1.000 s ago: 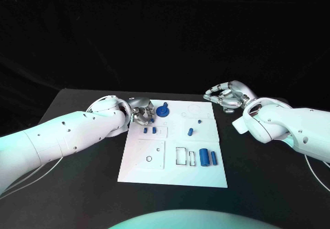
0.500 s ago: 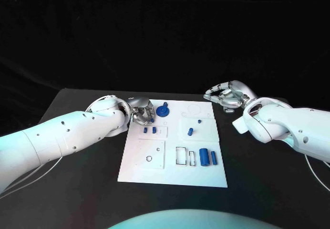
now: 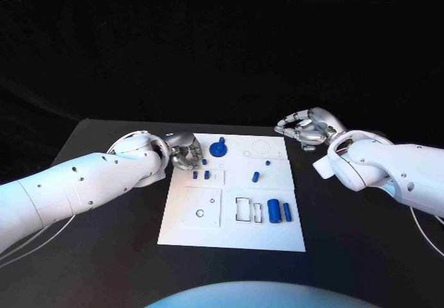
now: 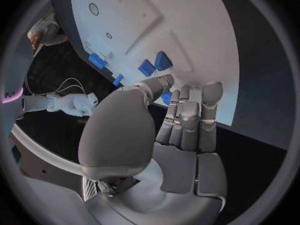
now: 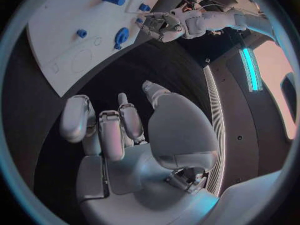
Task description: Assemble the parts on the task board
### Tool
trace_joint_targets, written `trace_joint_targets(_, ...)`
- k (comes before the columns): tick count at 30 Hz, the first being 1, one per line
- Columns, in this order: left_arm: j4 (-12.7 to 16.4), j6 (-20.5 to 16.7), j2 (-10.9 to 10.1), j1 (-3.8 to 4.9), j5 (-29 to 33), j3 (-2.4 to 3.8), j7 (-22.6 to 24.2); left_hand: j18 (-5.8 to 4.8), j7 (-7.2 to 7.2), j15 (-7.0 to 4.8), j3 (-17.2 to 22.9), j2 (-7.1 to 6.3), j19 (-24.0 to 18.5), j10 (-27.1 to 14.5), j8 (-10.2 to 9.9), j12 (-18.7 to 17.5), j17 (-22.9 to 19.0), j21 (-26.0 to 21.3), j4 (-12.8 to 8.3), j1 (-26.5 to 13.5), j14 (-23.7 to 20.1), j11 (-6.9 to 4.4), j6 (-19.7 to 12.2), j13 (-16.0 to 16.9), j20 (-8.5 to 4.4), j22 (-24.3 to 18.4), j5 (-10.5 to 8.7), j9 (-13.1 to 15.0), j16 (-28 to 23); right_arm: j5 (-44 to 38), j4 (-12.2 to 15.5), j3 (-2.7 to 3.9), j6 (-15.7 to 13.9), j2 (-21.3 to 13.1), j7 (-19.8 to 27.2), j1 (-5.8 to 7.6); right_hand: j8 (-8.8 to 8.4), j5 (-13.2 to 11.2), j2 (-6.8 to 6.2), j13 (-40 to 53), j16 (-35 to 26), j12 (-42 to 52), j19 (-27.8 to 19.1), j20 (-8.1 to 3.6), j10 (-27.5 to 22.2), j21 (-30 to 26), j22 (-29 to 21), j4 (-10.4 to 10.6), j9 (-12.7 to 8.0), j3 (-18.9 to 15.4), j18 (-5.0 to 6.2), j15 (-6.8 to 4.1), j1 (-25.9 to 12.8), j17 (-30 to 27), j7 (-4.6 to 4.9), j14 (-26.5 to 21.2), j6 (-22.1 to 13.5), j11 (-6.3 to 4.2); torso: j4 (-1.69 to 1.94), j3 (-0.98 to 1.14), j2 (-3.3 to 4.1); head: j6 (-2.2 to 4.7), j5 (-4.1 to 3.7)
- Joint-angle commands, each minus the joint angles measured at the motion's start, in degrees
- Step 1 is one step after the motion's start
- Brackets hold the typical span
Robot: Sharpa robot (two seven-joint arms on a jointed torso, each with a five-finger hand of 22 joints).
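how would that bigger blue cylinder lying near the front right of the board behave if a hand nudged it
The bigger blue cylinder lies on its side on the flat white task board, so it would probably roll if nudged across its length. It looks rigid and small, likely light. Its smooth surface may slip between silver fingers.

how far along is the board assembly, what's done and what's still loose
Early to midway, as far as I can tell. A round blue part and small pegs appear seated on the task board. The left robot hand is at the board's far left edge with a small blue piece at its fingertips; whether it is gripped is unclear. Two blue cylinders lie loose beside an empty slot. The right robot hand hovers off the board, holding nothing.
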Motion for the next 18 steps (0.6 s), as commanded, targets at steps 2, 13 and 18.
trace_joint_targets(2,0.61,-2.41,-1.07,-0.04,2.04,0.39,0.0,0.46,0.16,0.2,-0.33,-0.46,-0.83,-0.76,-0.55,-0.4,-0.92,-0.69,-0.06,0.16,-0.78,0.17,-0.38,-0.1,0.05,-0.88,-0.01,-0.13,-0.44,-0.49,-0.52,0.0,1.43,-0.01,0.24,-0.03,0.37,0.34,0.17,-4.61,-0.69,-5.21,-0.98,-0.09,-4.33,-1.23,-0.8,0.05,0.1,-0.08,1.16,-0.33,1.38,-0.16,-0.42,2.22,0.0,0.02,0.09,0.02,-0.08,0.1,-0.09)
trace_joint_targets(13,1.48,-11.83,-4.87,-0.05,15.87,1.43,3.79,1.71,-0.2,-0.05,0.57,0.61,-4.73,0.09,-0.13,0.72,-8.95,-4.79,0.14,0.59,-4.04,-0.12,1.62,0.18,-0.06,-7.24,0.11,0.12,-3.26,-12.98,-3.05,0.0,7.36,0.17,-0.26,-0.03,0.78,-2.13,-2.73,-44.26,-6.91,-50.27,-5.21,0.21,-23.3,-9.19,-6.34,-5.43,-0.24,11.49,2.6,0.23,10.11,-10.8,0.3,-0.63,3.09,0.98,0.03,-0.04,-0.17,1.17,-1.32)
trace_joint_targets(18,2.9,-15.94,-6.77,-0.05,34.67,1.55,8.3,1.86,-0.43,-0.33,0.2,0.93,-6.51,0.87,-0.35,1.48,-19.47,-7.55,1.11,-0.46,-9.1,-0.44,1.88,0.28,-0.34,-9.4,-0.03,0.1,-8.46,-28.89,-3.65,0.01,11.42,0.63,-2.81,-0.04,0.32,-2.77,-4.42,-53.55,-6.83,-58.9,-4.54,0.53,-19.99,-8.5,-5.28,-8.45,-0.87,15.48,2.48,0.75,9.74,-10.76,0.42,-0.17,4.87,1.38,-0.1,-0.11,-0.02,1.66,-2.6)
